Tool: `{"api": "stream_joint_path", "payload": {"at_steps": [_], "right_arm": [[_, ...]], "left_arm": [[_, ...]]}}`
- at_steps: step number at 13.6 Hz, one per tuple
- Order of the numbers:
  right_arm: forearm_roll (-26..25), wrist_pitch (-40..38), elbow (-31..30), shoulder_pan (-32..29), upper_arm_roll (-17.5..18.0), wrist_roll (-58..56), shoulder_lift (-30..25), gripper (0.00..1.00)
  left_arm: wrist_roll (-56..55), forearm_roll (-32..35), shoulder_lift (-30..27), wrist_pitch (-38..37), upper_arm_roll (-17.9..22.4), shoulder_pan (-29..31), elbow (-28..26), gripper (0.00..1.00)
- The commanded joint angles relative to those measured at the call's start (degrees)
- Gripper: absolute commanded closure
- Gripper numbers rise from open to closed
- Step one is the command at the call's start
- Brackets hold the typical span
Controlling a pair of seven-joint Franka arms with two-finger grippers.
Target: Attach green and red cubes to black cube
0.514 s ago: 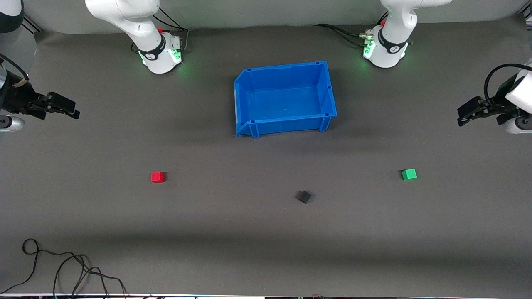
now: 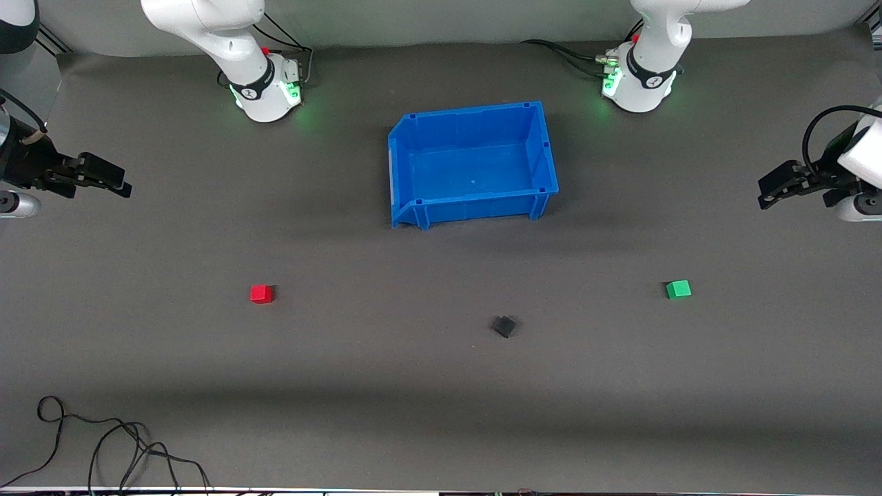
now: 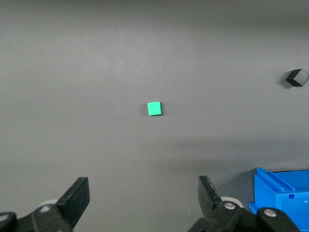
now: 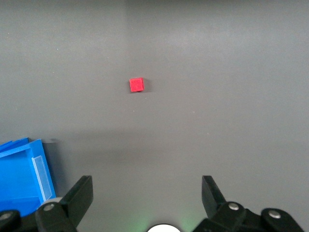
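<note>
Three tiny cubes lie apart on the grey mat. The red cube (image 2: 261, 294) (image 4: 136, 85) is toward the right arm's end. Toward the left arm's end lies the green cube (image 2: 678, 289) (image 3: 154, 108). Between them, a little nearer the front camera, sits the black cube (image 2: 504, 326) (image 3: 296, 77), turned at an angle. My right gripper (image 2: 116, 183) (image 4: 145, 193) hangs open and empty over the mat's edge at its own end. High over the other end, my left gripper (image 2: 770, 193) (image 3: 144, 195) is open too, holding nothing. Both are well away from the cubes.
A blue bin (image 2: 544, 148) (image 3: 282, 188) (image 4: 21, 169) stands empty on the mat between the two arm bases, farther from the front camera than the cubes. A loose black cable (image 2: 103, 441) lies at the near corner on the right arm's end.
</note>
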Motion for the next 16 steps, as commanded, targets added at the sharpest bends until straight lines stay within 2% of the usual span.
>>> {"api": "stream_joint_path", "payload": {"at_steps": [1, 7, 11, 13, 16], "right_arm": [[-0.1, -0.3, 1.6, 0.6, -0.3, 4.2, 0.9, 0.00], [0.0, 0.8, 1.9, 1.6, 0.0, 30.9, 1.5, 0.00], [1.7, 1.7, 1.9, 1.5, -0.1, 54.9, 2.1, 0.00], [1.9, 1.7, 1.6, 1.5, -0.1, 61.9, 2.2, 0.00], [7.7, 1.7, 1.4, 0.6, -0.7, 80.3, 2.8, 0.00]], "left_arm": [[0.8, -0.6, -0.5, -0.4, 0.0, 0.1, 0.5, 0.00], [0.8, -0.6, -0.3, -0.5, 0.0, 0.1, 0.5, 0.00], [0.8, -0.6, -0.3, -0.2, 0.0, 0.1, 0.5, 0.00], [0.8, -0.6, -0.4, -0.2, 0.0, 0.1, 0.5, 0.00], [0.8, -0.6, -0.3, -0.2, 0.0, 0.1, 0.5, 0.00]]}}
